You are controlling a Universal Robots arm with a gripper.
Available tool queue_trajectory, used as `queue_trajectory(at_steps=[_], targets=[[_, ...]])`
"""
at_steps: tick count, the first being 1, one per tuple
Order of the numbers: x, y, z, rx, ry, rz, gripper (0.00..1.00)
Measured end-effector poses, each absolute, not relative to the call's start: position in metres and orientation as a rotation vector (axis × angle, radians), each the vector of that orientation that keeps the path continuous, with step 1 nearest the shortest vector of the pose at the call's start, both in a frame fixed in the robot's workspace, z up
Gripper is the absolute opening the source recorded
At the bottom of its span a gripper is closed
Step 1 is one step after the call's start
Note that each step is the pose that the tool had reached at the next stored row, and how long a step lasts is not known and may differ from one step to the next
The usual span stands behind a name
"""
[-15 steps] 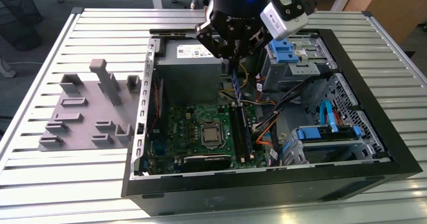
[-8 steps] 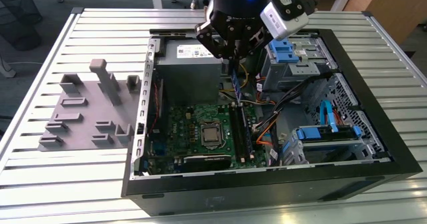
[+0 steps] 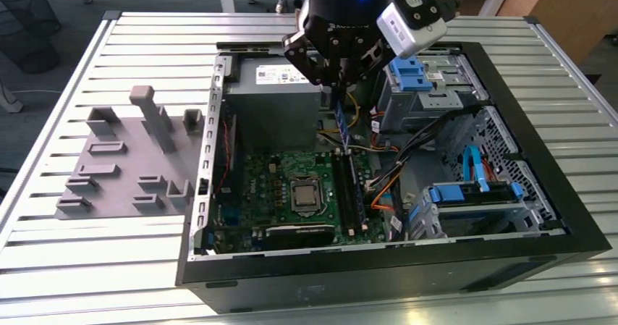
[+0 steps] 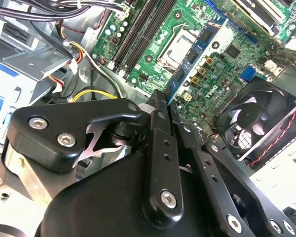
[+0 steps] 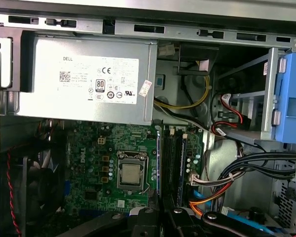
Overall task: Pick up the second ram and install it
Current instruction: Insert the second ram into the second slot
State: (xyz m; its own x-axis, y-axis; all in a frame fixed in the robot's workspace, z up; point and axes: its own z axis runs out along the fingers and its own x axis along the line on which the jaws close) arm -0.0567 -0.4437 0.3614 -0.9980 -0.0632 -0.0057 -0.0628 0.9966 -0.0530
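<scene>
My hand [image 3: 340, 79]: pinching the second ram [image 3: 341, 119] edge-on, poised over the open computer case [image 3: 540, 216]. Ram: hanging upright just above the motherboard [image 3: 260, 187] memory slots [image 3: 348, 187]. Gray fixture blocks [image 3: 126, 158]: on bench [image 3: 58, 267], the exterior view's left.

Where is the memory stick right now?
In the exterior view, the second ram hangs upright in the gripper above the motherboard's memory slots, beside the grey power supply.

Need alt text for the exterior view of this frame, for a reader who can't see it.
A robot arm's gripper holds the second ram on edge above the memory slots of an open computer case lying on a slatted table. Gray fixture blocks sit at the exterior view's left.
</scene>
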Motion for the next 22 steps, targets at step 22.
queue_trajectory(at_steps=[22], targets=[[-0.0567,-0.4437,0.3635,-0.099,3.132,-0.089,0.14]])
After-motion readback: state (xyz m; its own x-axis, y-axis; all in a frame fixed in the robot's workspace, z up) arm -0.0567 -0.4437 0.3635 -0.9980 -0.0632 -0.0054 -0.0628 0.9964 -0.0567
